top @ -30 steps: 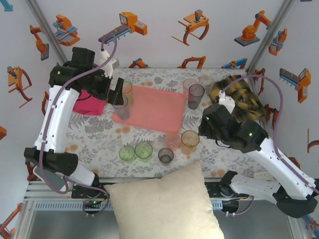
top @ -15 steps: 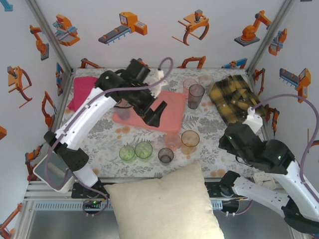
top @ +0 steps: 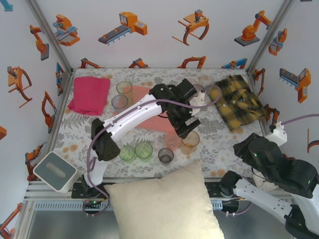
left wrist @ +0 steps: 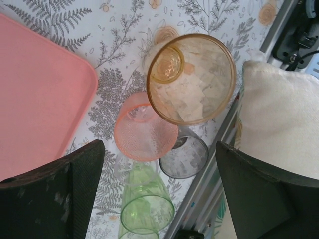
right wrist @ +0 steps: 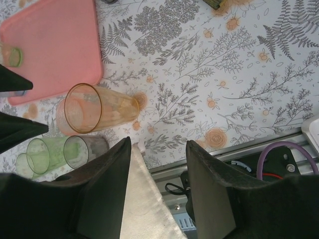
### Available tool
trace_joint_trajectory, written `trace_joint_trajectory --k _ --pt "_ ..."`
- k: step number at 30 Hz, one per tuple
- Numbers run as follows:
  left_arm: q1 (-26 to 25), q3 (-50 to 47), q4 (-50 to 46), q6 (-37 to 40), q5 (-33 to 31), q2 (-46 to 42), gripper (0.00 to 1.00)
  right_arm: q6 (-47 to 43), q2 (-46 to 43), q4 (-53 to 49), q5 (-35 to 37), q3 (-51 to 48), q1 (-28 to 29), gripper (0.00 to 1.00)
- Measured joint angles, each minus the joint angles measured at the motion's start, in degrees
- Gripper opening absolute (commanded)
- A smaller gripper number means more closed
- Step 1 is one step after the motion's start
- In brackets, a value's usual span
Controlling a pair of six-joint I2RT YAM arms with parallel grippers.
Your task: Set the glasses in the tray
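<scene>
Left jaws wide and empty above orange glass (left wrist: 192,79) and pink glass (left wrist: 144,132), centre frame on the worktop (left wrist: 124,30); tray (left wrist: 35,84) at upper left, just beside them; right jaws apart, holding nothing.

At least eight glasses (top: 143,149) are being counted. One tray (left wrist: 35,84), two cloths (top: 89,95) and one pillow (top: 164,204) are being counted too.

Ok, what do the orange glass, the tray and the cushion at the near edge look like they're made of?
Orange glass: probably thin tinted plastic, glossy and see-through, since the tablecloth pattern shows through its wall.
Tray: likely moulded plastic, with an even matte salmon-pink surface and a rounded corner.
Cushion: cream woven fabric, soft-looking, with a coarse visible weave.
</scene>
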Motion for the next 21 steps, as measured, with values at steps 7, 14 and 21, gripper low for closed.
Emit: trace_joint_trajectory --k 7,14,21 --pt "-1.03 0.66 1.86 -0.02 -1.77 2.93 0.73 0.15 0.04 0.66 -0.04 -0.61 0.00 0.47" --pt "-1.46 0.61 4.44 -0.17 -3.45 3.65 0.63 0.15 -0.17 3.06 -0.37 -2.27 0.00 0.47" --pt "-2.16 0.04 7.52 -0.44 -4.81 4.79 0.57 0.31 -2.47 5.29 -0.35 -4.39 0.00 0.46"
